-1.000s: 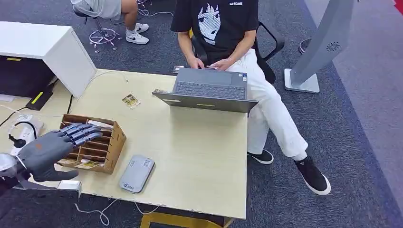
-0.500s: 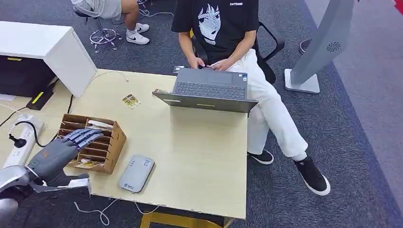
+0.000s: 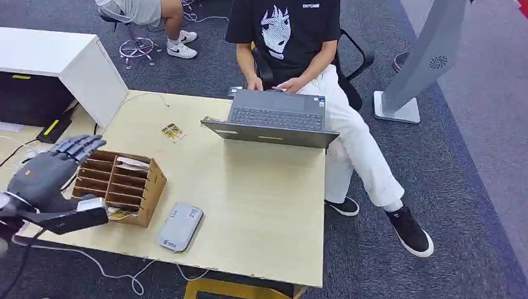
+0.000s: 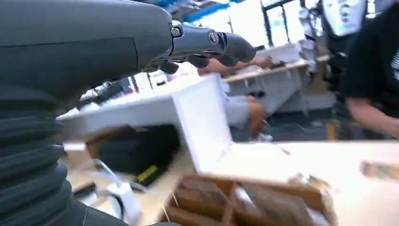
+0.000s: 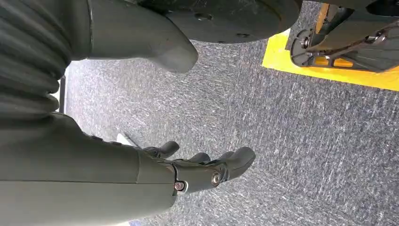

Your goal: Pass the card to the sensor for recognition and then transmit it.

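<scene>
Cards (image 3: pixel 132 164) flat in slotted cardboard organizer (image 3: pixel 151 187)

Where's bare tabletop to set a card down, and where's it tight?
Free: the wide patch between the laptop, the grey reader and the table's right edge. A smaller strip between the loose card and the cardboard organizer. Crowded: the left side, with the left hand, organizer and cables.

A pale wooden table (image 3: pixel 261 205) bears a laptop (image 3: pixel 274 118), cardboard organizer (image 3: pixel 118 184) and grey sensor (image 3: pixel 179 227).
</scene>
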Robot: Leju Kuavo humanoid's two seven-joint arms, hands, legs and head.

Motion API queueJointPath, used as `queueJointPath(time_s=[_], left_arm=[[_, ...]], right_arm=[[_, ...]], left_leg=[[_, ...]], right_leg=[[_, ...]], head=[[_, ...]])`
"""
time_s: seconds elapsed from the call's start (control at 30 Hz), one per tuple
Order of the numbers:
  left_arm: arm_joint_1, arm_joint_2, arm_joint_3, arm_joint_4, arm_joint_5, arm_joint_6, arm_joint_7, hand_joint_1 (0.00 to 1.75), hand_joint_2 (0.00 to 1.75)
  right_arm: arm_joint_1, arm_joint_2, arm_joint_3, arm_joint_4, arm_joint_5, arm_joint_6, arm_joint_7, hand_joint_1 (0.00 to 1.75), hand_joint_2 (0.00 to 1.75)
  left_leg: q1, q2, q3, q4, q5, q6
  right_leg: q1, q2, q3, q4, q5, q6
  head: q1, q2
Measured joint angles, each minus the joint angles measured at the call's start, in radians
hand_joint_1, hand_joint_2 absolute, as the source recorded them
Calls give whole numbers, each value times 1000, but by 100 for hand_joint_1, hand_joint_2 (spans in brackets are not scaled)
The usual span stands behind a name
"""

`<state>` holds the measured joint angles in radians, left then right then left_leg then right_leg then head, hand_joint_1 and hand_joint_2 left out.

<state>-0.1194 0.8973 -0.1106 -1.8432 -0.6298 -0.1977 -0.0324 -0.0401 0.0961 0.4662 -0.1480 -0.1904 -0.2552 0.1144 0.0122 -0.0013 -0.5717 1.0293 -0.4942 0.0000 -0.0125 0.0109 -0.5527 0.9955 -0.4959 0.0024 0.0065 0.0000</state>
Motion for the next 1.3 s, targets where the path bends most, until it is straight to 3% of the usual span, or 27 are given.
queueJointPath(time_s=[0.2, 0.43, 0.93, 1.1, 1.3], left_arm=[[-202, 38, -16, 51, 1, -90, 22, 0, 175], [-335, 38, -86, 93, -7, -107, 32, 0, 175], [-400, 41, -172, 127, 21, -99, 41, 0, 175], [-415, 15, -222, 169, 35, -94, 25, 0, 175], [-415, 10, -229, 176, 41, -94, 20, 0, 175]], right_arm=[[0, 0, 0, 0, -14, 0, 0, 0, 175], [0, 0, 0, 0, -18, 1, -2, 0, 175], [0, 0, 0, 0, -16, 0, -3, 0, 175], [-2, 0, 3, 0, -10, 1, 1, 0, 175], [-2, 0, 5, 0, -9, 1, 1, 0, 175]], left_leg=[[0, 1, 0, 0, 0, 0], [0, 1, 0, 0, 0, 0], [0, 2, 0, 0, 0, 0], [0, 2, 0, 0, 0, 0], [0, 2, 0, 0, 0, 0]], right_leg=[[0, 1, 0, 0, 1, -1], [0, 1, -1, 0, 1, -1], [0, 2, -1, 0, 1, -1], [0, 2, -1, 0, 1, -1], [0, 2, -1, 0, 1, -1]], head=[[0, 0], [0, 0], [0, 0], [0, 0], [0, 0]])
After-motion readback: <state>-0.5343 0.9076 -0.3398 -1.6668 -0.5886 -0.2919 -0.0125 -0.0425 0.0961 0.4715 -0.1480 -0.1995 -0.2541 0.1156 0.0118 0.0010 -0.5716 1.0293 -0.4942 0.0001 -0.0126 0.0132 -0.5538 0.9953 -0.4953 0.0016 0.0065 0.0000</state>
